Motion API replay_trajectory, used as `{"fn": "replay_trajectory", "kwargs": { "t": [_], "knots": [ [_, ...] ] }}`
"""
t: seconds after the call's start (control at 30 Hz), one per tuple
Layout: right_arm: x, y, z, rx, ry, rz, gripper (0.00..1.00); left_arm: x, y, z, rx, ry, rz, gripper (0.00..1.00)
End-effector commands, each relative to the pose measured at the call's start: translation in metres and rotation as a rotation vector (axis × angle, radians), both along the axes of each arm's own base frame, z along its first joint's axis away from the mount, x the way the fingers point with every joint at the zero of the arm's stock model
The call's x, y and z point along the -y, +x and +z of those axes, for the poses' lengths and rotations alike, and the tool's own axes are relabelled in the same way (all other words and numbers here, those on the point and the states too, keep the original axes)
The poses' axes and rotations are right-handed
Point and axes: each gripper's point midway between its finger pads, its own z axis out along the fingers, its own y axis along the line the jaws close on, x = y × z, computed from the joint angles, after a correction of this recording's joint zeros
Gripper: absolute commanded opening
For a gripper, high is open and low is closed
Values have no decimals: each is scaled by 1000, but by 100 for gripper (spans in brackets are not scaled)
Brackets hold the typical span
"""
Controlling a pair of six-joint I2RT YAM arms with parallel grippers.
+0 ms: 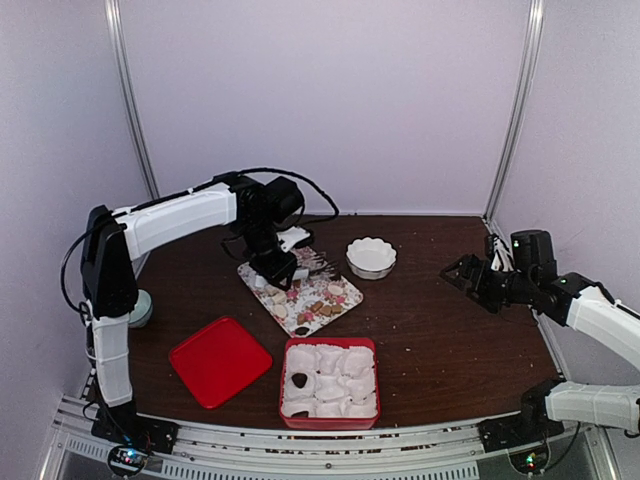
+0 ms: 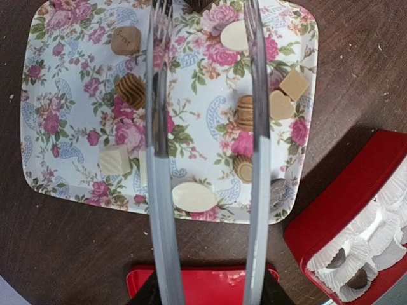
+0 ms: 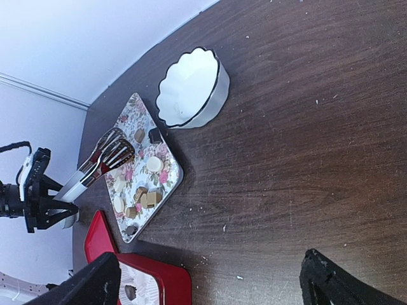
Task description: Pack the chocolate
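I had the left gripper (image 1: 275, 268) clamped around a pair of metal tongs (image 2: 158, 159), and the two tines stood apart with nothing pinched between them. They hung right over the flowered tray (image 2: 28, 171), and that was where the chocolate (image 2: 130, 90) lay, scattered loose across the print. Between the tines I saw a pale oval piece, with a cream round one farther out toward the tips. Outside one tine sat a brown ridged piece, a round brown one and a cream cube. Outside the other were a tan square, a tan heart and a dark piece at the tray's edge. Back toward the wrist lay the red lid (image 2: 203, 283). Off to the side stood the red box (image 2: 331, 216) with its paper cups (image 2: 388, 244), and two dark pieces sat in cups there. My right gripper (image 3: 210, 259) hung above the table (image 3: 305, 159) well away from the tray, fingers spread wide and holding nothing. Ahead of it stood the white bowl (image 3: 191, 86), just beside the tray's far end.
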Motion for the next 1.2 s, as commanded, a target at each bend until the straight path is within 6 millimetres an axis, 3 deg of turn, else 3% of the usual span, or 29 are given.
{"fn": "replay_trajectory", "kwargs": {
  "t": [0.0, 0.23, 0.73, 1.17],
  "knots": [
    [-2, 6, 12, 38, 15, 4, 100, 18, 20, 4, 27, -72, -39, 39],
    [-2, 7, 13, 42, 28, -4, 100, 19, 34, -7, 0, -99, -19, 39],
    [-4, 10, 11, 32, 40, -9, 100, 22, 39, -42, -61, -73, -34, 38],
    [-5, 13, 11, 28, 36, -5, 100, 17, 46, -22, -36, -110, -13, 25]
  ]
}}
